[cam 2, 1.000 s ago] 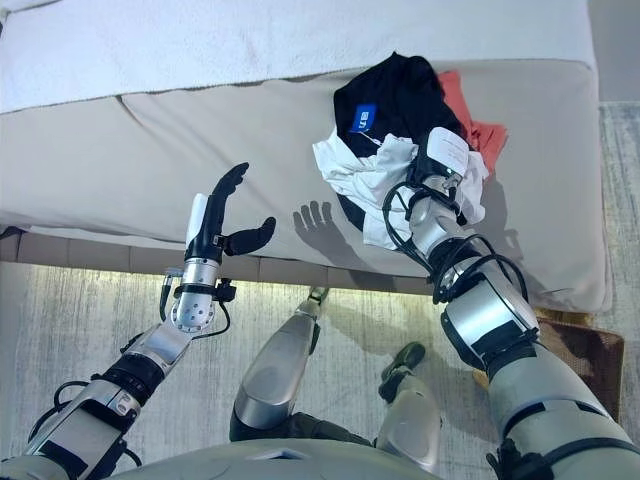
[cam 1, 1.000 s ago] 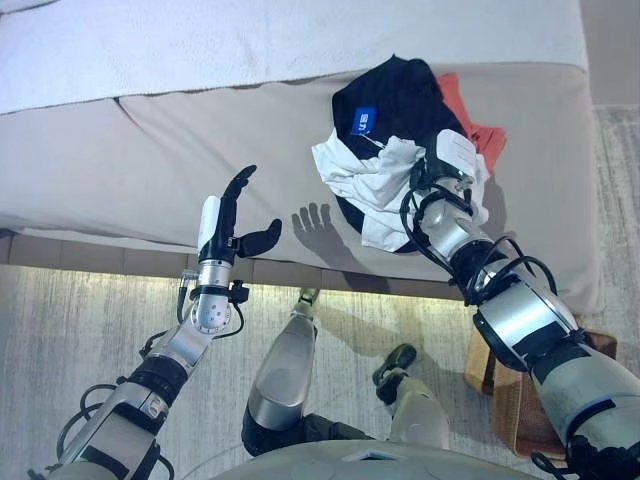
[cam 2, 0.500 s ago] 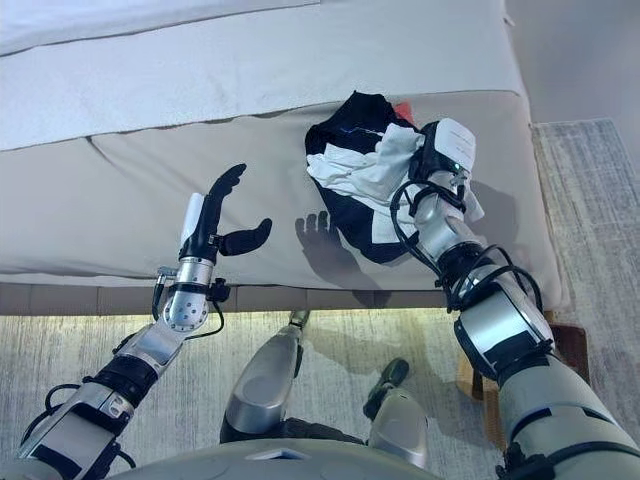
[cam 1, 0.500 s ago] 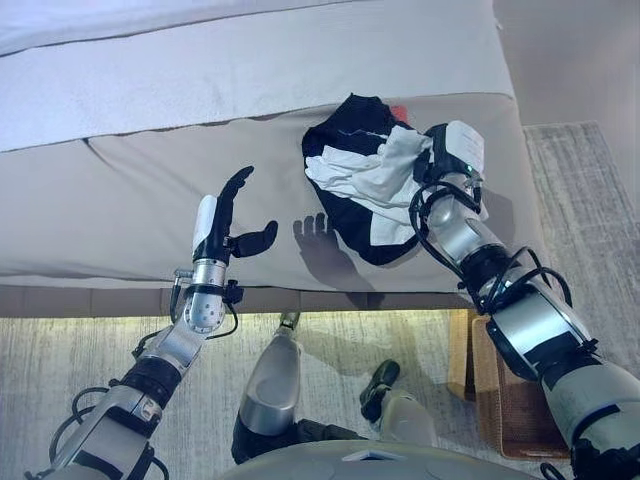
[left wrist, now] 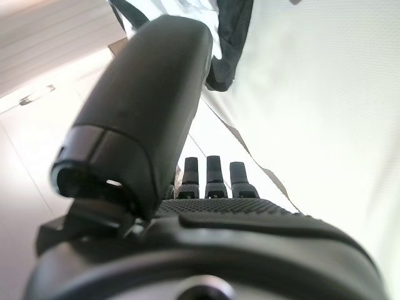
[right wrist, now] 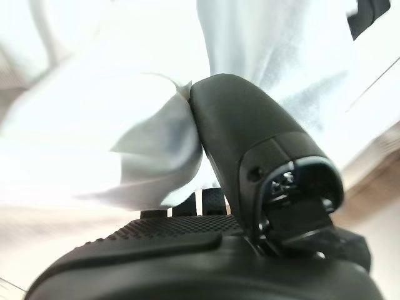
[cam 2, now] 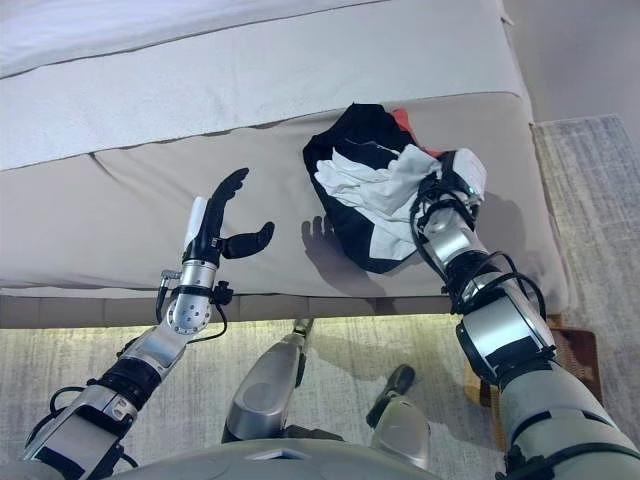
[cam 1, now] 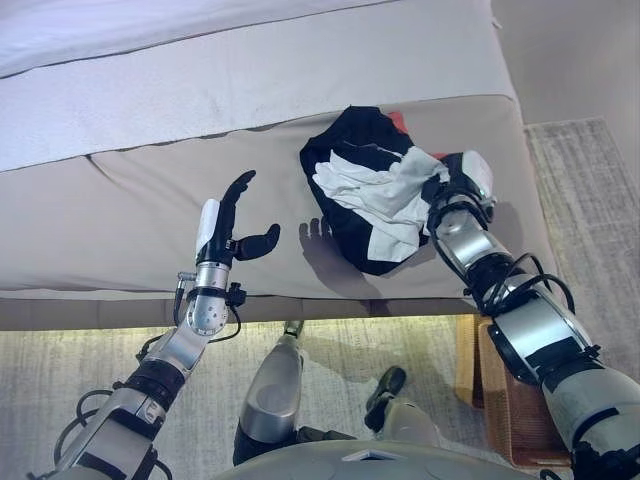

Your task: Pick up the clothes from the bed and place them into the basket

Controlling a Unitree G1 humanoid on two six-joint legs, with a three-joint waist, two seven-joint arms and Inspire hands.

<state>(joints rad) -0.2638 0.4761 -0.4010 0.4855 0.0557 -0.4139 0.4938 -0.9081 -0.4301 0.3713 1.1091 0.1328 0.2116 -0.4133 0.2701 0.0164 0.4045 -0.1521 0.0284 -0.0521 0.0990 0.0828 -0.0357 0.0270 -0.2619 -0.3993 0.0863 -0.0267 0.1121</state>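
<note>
On the bed (cam 1: 150, 190), toward its right end, lies a heap of clothes (cam 1: 375, 190): a black garment underneath, a crumpled white garment (cam 2: 375, 185) across the top, and a corner of red cloth (cam 2: 402, 120) showing at the far edge. The heap rests on the beige cover, near the front edge of the mattress.

Right hand (cam 2: 445, 190) is at the right side of the heap, against the white garment. Its own wrist view shows the thumb (right wrist: 250, 131) pressed into a fold of white cloth with the fingers curled behind it, so the hand has a pinch on that garment.

Left hand (cam 1: 228, 225) is raised above the front part of the bed, well apart from the clothes, fingers straight and pointing upward, thumb spread to the side, holding nothing.

Bed surface is a beige cover with a white sheet (cam 1: 200, 30) along the far side. A pale patterned rug (cam 1: 590, 200) covers the floor at the right. A woven basket (cam 1: 515, 410) stands on the floor beside the bed's right front corner, partly hidden behind the right arm.
</note>
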